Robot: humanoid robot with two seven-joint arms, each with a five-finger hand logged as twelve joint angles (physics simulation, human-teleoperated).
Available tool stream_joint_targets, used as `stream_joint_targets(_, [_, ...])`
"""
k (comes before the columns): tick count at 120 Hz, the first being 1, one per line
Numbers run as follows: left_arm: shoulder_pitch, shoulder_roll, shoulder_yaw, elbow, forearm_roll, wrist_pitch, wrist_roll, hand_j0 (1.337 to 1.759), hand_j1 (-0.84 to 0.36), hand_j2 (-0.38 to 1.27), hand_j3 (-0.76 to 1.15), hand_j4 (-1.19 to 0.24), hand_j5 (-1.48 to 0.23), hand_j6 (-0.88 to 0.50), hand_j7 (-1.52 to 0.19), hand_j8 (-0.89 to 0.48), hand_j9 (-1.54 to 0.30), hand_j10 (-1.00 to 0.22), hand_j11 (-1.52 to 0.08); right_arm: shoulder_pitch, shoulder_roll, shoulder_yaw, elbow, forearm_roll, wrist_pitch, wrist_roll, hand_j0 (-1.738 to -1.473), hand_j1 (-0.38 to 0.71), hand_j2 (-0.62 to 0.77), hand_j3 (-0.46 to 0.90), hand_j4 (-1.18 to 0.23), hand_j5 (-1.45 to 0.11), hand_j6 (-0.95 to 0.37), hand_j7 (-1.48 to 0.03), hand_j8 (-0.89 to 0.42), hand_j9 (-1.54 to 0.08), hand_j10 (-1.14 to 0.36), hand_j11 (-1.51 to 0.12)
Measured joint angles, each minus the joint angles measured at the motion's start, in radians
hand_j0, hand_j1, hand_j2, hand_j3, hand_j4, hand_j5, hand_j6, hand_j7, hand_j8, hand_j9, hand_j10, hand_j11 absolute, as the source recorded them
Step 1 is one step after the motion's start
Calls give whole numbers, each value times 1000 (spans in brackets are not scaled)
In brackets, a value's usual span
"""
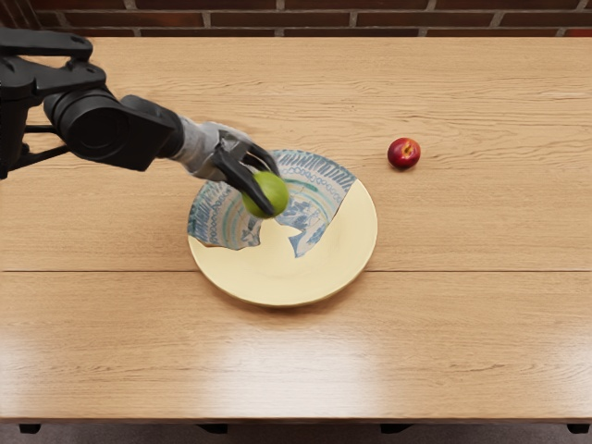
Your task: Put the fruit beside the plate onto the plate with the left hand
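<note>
left robot hand [231, 163] grips green fruit [269, 192] | above plate [277, 270] | red fruit [403, 153] nearby

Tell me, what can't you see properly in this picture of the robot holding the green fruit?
1. Head view: the fingers of the left hand cover part of the green fruit.
2. Head view: hand and fruit hide part of the plate; whether the fruit touches it is unclear.
3. Head view: the red fruit is too small to name.
4. Head view: the right hand is out of frame.

Glossy wooden table [444, 333], smooth glazed plate [277, 277], matt black plastic robot hand [242, 171]
</note>
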Motion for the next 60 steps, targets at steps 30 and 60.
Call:
stream_joint_targets(30, [43, -43, -15, 85, 29, 8, -1, 1655, -76, 302, 0, -444, -736, -189, -693, -176, -686, -309, -676, 0, 0, 0, 0, 0, 0, 0, -1658, -335, -2, 0, -12, -15, -11, -15, -11, -15, -11, -15])
stream_joint_targets(60, [-29, 212, 7, 46, 50, -85, 5, 1657, 218, 89, 0, -136, -223, -61, -210, -57, -208, -96, -205, 0, 0, 0, 0, 0, 0, 0, -1658, -335, -2, 0, -12, -15, -12, -15, -12, -15, -12, -15])
